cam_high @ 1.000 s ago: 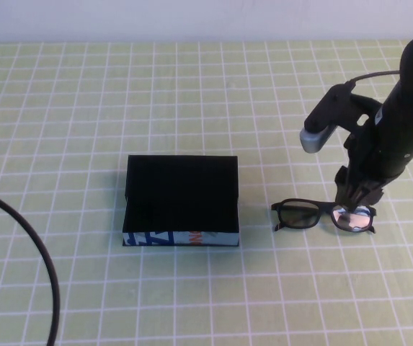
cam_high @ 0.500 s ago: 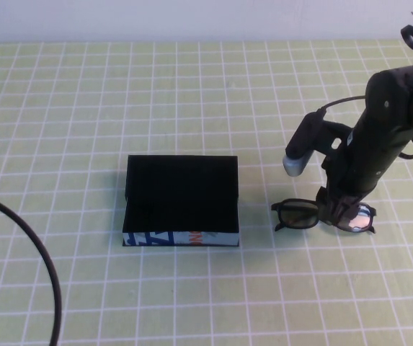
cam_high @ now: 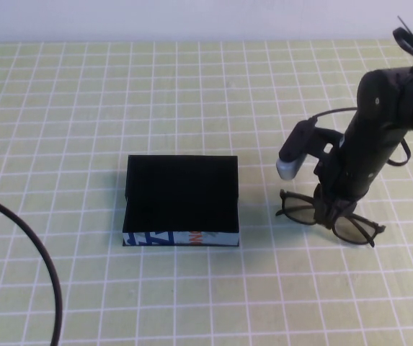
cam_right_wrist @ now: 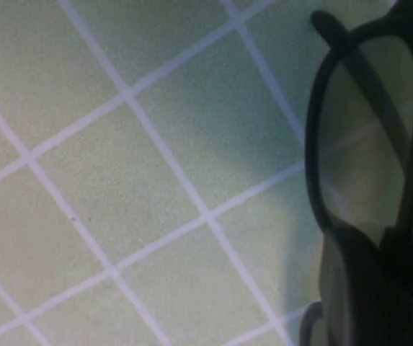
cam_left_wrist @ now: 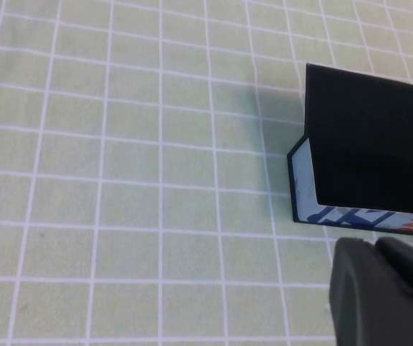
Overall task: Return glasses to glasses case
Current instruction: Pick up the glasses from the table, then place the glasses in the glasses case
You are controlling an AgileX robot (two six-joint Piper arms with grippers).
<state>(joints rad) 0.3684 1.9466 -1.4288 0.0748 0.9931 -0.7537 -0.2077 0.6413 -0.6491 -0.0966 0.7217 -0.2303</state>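
The glasses are thin and black-framed and lie at the right of the green grid mat, slanting down to the right. My right gripper is down over their middle and shut on the frame. In the right wrist view one lens rim of the glasses runs into the dark fingers. The glasses case is a black box with a blue, white and orange side, left of the glasses. It also shows in the left wrist view. My left gripper is shut and empty, held high and well away from the case.
A black cable arcs over the mat's front left corner. The white wall edge borders the mat at the back. Bare grid mat lies between the case and the glasses and all round the case.
My right gripper has moved left along the glasses to their middle and closed on them. The glasses have turned, their right end swinging toward the front. The case has not moved.
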